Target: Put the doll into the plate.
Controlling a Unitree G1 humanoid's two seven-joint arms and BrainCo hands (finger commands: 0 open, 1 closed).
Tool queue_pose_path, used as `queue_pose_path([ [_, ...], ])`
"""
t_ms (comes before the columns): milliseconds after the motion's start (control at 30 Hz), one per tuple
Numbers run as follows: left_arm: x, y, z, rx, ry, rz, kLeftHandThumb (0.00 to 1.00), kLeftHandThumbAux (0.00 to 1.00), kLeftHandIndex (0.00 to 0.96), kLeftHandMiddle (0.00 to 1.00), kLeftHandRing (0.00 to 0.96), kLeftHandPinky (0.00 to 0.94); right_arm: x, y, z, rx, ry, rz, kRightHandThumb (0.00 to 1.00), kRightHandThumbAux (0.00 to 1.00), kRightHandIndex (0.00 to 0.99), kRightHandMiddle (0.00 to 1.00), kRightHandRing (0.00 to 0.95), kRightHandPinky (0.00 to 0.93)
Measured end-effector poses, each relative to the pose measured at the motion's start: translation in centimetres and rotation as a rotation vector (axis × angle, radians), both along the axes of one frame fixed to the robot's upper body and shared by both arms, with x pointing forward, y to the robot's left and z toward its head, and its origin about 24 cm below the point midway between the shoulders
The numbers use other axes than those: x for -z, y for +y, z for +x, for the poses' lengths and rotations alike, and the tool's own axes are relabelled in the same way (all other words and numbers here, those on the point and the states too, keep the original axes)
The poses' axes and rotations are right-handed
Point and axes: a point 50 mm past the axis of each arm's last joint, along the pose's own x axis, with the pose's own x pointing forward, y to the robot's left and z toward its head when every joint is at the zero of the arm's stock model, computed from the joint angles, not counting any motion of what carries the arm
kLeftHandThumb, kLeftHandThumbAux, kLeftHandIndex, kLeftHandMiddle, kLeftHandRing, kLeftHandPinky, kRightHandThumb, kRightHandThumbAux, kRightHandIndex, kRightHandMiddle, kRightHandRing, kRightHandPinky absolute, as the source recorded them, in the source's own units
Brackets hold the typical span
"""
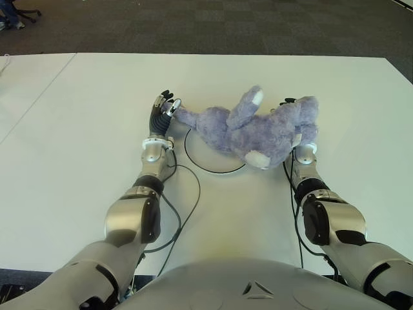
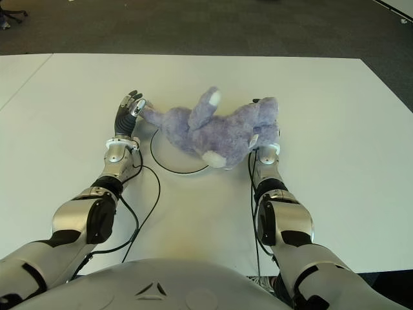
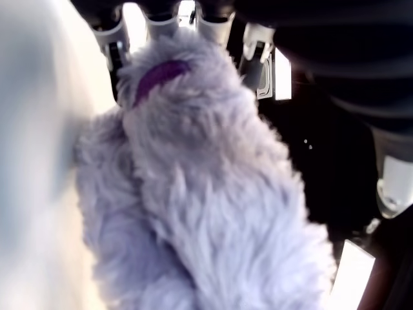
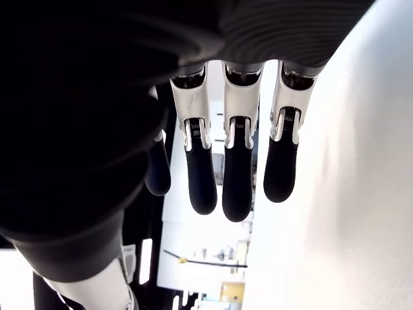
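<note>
A purple plush doll (image 1: 248,132) lies stretched across a white table (image 1: 84,116), spanning the space between the two hands; its body covers the far and right part of a flat white plate (image 1: 200,161) with a thin dark rim, while the near left arc of that rim shows bare in front of it; one white-tipped limb sticks up and away from the robot, and a white-soled foot points toward the robot at the plate's near right edge.

The left hand (image 1: 162,111) is at the doll's left end, just left of the plate; its fingers (image 3: 115,40) are open around a thin furry limb, and the left wrist view shows that fur filling the palm with the fingers behind it, so this hand is not gripping the doll.

The right hand (image 1: 298,123) shows at the doll's right end, mostly hidden behind the plush in the eye views; its own wrist view shows the fingers (image 4: 237,174) hanging straight and side by side with nothing between them, so it is relaxed and holds nothing.

Dark cables trail across the table beside both forearms; dark carpet lies beyond the table's far edge.
</note>
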Motion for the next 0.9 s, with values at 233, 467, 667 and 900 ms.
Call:
queue_pose_path([
  [233,0.05,0.13,0.0,-0.01,0.006,-0.008,0.0,0.515,0.159,0.235,0.229,0.221,0.0,0.0,0.0,0.001,0.0,0.0,0.173,0.84,0.291,0.358,0.39,0.41],
  [467,0.08,0.37,0.0,-0.029,0.009,-0.025,0.0,0.543,0.167,0.24,0.229,0.209,0.0,0.0,0.0,0.001,0.0,0.0,0.192,0.844,0.294,0.359,0.391,0.412],
  [667,0.19,0.54,0.0,-0.037,0.021,-0.045,0.0,0.556,0.176,0.234,0.214,0.187,0.0,0.01,0.0,0.001,0.0,0.001,0.197,0.837,0.292,0.358,0.39,0.41],
  [900,0.22,0.9,0.02,-0.053,0.024,-0.082,0.0,0.563,0.169,0.227,0.205,0.188,0.0,0.01,0.0,0.001,0.0,0.001,0.194,0.839,0.293,0.355,0.388,0.408],
])
